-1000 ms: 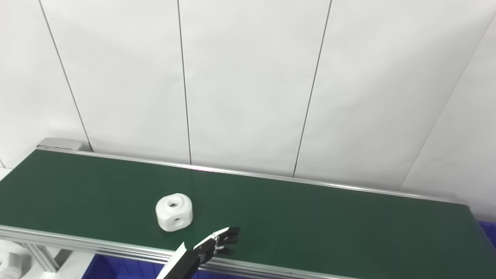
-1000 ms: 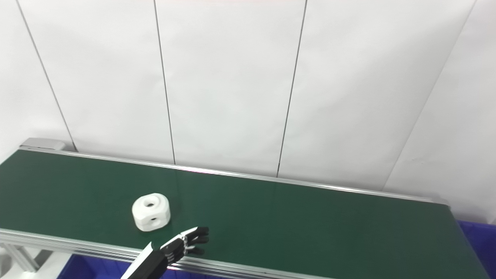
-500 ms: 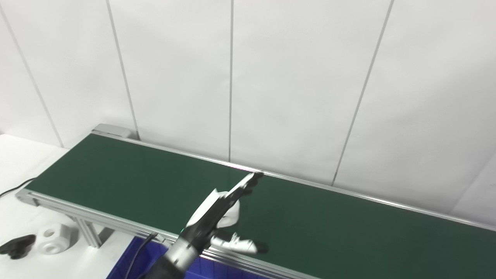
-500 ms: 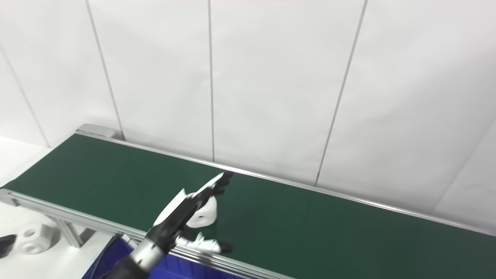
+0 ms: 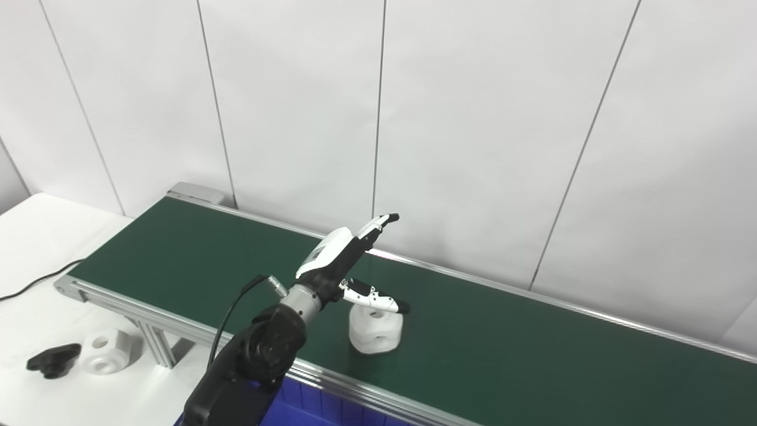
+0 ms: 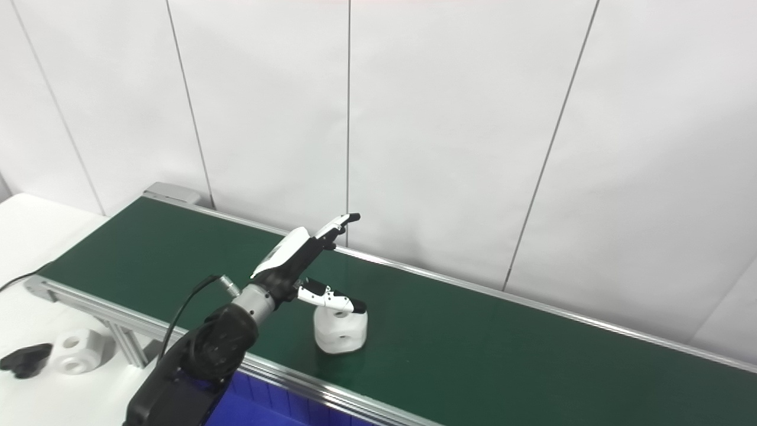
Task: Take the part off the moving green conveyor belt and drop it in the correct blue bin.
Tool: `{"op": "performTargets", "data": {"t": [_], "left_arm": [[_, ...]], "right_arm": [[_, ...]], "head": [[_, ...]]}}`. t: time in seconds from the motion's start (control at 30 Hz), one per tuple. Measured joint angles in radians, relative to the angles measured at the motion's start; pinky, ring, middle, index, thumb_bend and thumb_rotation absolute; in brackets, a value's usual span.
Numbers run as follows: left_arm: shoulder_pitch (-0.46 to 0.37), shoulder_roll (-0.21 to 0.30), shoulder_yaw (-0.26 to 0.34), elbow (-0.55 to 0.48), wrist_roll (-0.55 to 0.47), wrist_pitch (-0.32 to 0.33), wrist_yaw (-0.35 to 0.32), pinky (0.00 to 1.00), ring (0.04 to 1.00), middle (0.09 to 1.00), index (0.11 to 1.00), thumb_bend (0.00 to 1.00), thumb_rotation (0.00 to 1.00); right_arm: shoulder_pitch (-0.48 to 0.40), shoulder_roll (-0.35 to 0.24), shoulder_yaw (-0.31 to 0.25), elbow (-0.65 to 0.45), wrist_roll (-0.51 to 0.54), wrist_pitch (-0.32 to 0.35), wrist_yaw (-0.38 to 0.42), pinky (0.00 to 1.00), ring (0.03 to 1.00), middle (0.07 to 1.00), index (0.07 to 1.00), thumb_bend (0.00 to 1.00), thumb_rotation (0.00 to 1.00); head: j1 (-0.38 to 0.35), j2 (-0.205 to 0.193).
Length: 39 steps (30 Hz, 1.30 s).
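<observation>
The left hand (image 5: 349, 260) is raised over the green conveyor belt (image 5: 502, 349), spread wide and holding nothing: its fingers (image 5: 378, 225) stretch straight out toward one o'clock, up against the white wall panels (image 5: 473, 118), while the thumb (image 5: 378, 300) splays away toward four o'clock. The white part (image 5: 375, 334), a rounded block with a hole in its near side, sits on the belt just below that thumb, at about five o'clock from the palm. The thumb lies across the top of the part as seen from the head cameras; whether it touches the part or hangs a little above it cannot be told. The fingers are well clear of the part. The arm (image 5: 254, 361) comes in from the bottom edge at about seven o'clock, dark and jointed, with a thin cable looping beside the wrist. The part rests nearer the belt's front rail (image 5: 331, 384) than its back rail. Below the front rail, at the bottom edge, a sliver of a blue bin (image 6: 248, 405) shows. On the white table (image 5: 35, 236) at nine o'clock, off the end of the belt, lie another white block (image 5: 106, 350) with holes and, just beside it, a small black piece (image 5: 52, 360). The right hand is out of view.
</observation>
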<state>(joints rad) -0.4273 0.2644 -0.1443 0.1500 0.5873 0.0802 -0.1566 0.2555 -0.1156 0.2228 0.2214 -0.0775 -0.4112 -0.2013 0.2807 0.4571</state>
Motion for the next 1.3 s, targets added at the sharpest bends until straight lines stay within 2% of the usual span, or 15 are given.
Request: {"op": "performTargets", "data": {"t": [0.1, 0.23, 0.37, 0.47, 0.57, 0.67, 0.8, 0.87, 1.03, 1.17, 1.23, 1.27, 1.3], "left_arm": [[-0.047, 0.015, -0.035, 0.089, 0.059, 0.022, 0.01, 0.95, 0.964, 0.991, 0.955, 0.85, 0.29], [-0.099, 0.024, -0.093, 0.195, 0.109, 0.022, 0.025, 0.97, 0.981, 0.995, 0.953, 0.88, 0.25], [-0.129, 0.02, -0.14, 0.279, 0.115, 0.021, 0.027, 0.99, 0.991, 1.0, 0.958, 0.91, 0.27], [-0.147, 0.018, -0.17, 0.287, 0.115, 0.021, 0.022, 1.0, 0.995, 1.0, 0.956, 0.93, 0.29], [-0.15, 0.002, -0.174, 0.298, 0.081, 0.021, 0.007, 1.0, 1.0, 1.0, 0.967, 0.94, 0.31], [-0.144, -0.025, -0.166, 0.303, 0.0, 0.023, -0.058, 1.0, 1.0, 1.0, 0.98, 0.96, 0.36], [-0.128, -0.055, -0.156, 0.295, -0.098, 0.063, -0.133, 0.97, 1.0, 1.0, 0.982, 0.98, 0.4], [-0.122, -0.06, -0.152, 0.277, -0.131, 0.08, -0.161, 0.9, 1.0, 1.0, 0.985, 0.99, 0.41], [-0.118, -0.064, -0.159, 0.248, -0.169, 0.108, -0.211, 0.88, 1.0, 1.0, 0.983, 0.98, 0.41], [-0.116, -0.064, -0.168, 0.24, -0.187, 0.141, -0.24, 0.84, 1.0, 1.0, 0.958, 0.95, 0.37], [-0.111, -0.064, -0.174, 0.232, -0.19, 0.147, -0.254, 0.86, 0.96, 0.969, 0.914, 0.88, 0.26], [-0.109, -0.064, -0.175, 0.225, -0.197, 0.152, -0.261, 0.86, 0.954, 0.964, 0.908, 0.87, 0.25], [-0.109, -0.064, -0.175, 0.223, -0.208, 0.158, -0.271, 0.78, 0.878, 0.915, 0.868, 0.84, 0.18]], "right_arm": [[-0.002, -0.001, 0.0, 0.0, -0.005, 0.0, 0.0, 1.0, 1.0, 1.0, 1.0, 0.58, 0.98], [0.004, -0.002, -0.001, -0.005, -0.014, 0.0, -0.003, 1.0, 1.0, 1.0, 1.0, 0.62, 0.98], [0.006, 0.002, -0.001, -0.016, -0.016, 0.0, -0.005, 1.0, 1.0, 1.0, 1.0, 0.6, 0.97], [0.009, 0.003, -0.001, -0.017, -0.005, 0.0, -0.001, 1.0, 1.0, 1.0, 1.0, 0.6, 0.95], [0.009, 0.006, -0.003, -0.02, 0.007, 0.0, 0.001, 1.0, 1.0, 1.0, 1.0, 0.6, 0.95], [0.008, 0.009, -0.003, -0.021, 0.009, 0.0, 0.002, 1.0, 1.0, 1.0, 1.0, 0.6, 0.94], [0.009, 0.016, -0.003, -0.022, 0.009, 0.0, 0.001, 1.0, 1.0, 1.0, 1.0, 0.59, 0.95], [0.01, 0.016, -0.003, -0.022, 0.006, 0.0, -0.002, 1.0, 1.0, 1.0, 1.0, 0.59, 0.95], [0.003, 0.015, -0.005, -0.02, 0.007, 0.0, -0.003, 1.0, 1.0, 1.0, 1.0, 0.61, 0.95], [0.003, 0.016, -0.007, -0.02, 0.011, 0.0, -0.002, 1.0, 1.0, 1.0, 1.0, 0.6, 0.94], [0.004, 0.016, -0.008, -0.02, 0.013, 0.0, -0.002, 1.0, 1.0, 1.0, 1.0, 0.6, 0.94], [0.004, 0.016, -0.009, -0.02, 0.013, 0.0, -0.002, 1.0, 1.0, 1.0, 1.0, 0.6, 0.94], [0.003, 0.016, -0.009, -0.02, 0.015, 0.0, 0.0, 1.0, 1.0, 1.0, 1.0, 0.59, 0.94]], "head": [[-0.005, 0.002], [-0.014, 0.005], [-0.015, 0.006], [-0.018, 0.008], [-0.021, 0.009], [-0.028, 0.012], [-0.028, 0.014], [-0.025, 0.014], [-0.025, 0.014], [-0.028, 0.014], [-0.028, 0.015], [-0.028, 0.015], [-0.028, 0.017]]}}
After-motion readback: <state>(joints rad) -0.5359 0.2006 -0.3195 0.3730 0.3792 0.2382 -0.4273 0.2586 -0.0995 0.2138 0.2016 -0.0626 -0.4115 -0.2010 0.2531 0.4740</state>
